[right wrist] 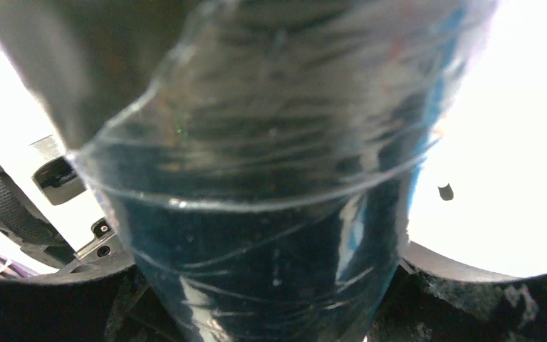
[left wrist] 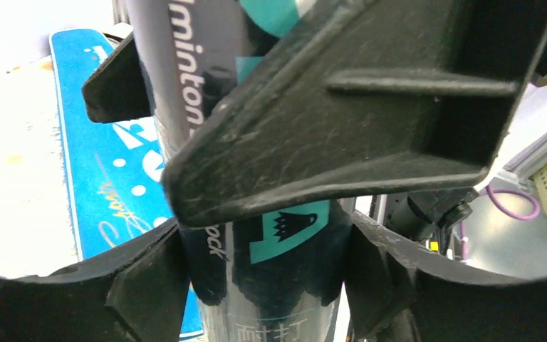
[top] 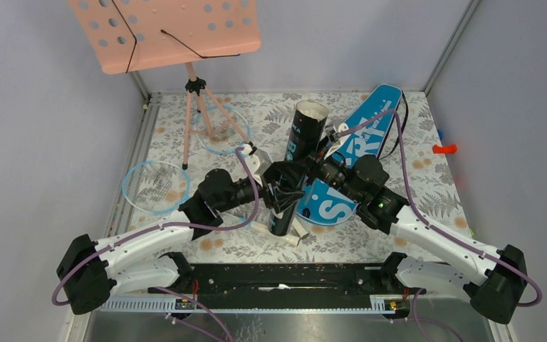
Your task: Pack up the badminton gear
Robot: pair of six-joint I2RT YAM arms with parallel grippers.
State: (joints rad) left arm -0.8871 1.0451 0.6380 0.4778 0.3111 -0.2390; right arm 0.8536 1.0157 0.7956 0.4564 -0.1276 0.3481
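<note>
**A:** Where is the shuttlecock tube (top: pixel 306 132)?

**B:** In the middle of the floral table (top: pixel 427 185), roughly on end with its open mouth up. It is between the two arms and just beside the near end of the blue "SPORT" bag (top: pixel 360 146).

**A:** Anything inside it?

**B:** The top view shows white at the mouth. I can't tell whether that is feathers or lining.

**A:** Who has hold of it?

**B:** The right gripper (top: pixel 303 177) is pinching it across the middle. In the left wrist view one of its fingers (left wrist: pixel 370 121) lies across the printed side of the tube, and the other sits against the far side. In its own camera the dark, glossy tube wall fills the space between the jaws.

**A:** And the left gripper (top: pixel 280 191)?

**B:** It straddles the tube lower down, by the teal shuttlecock logo. Its fingers (left wrist: pixel 149 285) stand one on each side, very close to the wall. I can't tell whether they are pressing on it or just short of touching.

**A:** Is the tube's base on the table?

**B:** I can't tell; the top view shows its lower end, but not whether it touches.

**A:** What about the bag?

**B:** It lies flat, running diagonally from the centre to the far right corner. Its contents can't be seen.

**A:** And the rackets?

**B:** Both are outside the bag, on the left of the table. One blue-rimmed head (top: pixel 155 187) is near the left edge. The other (top: pixel 221 130) lies farther back, at the feet of the pink music stand (top: pixel 164 32).
</note>
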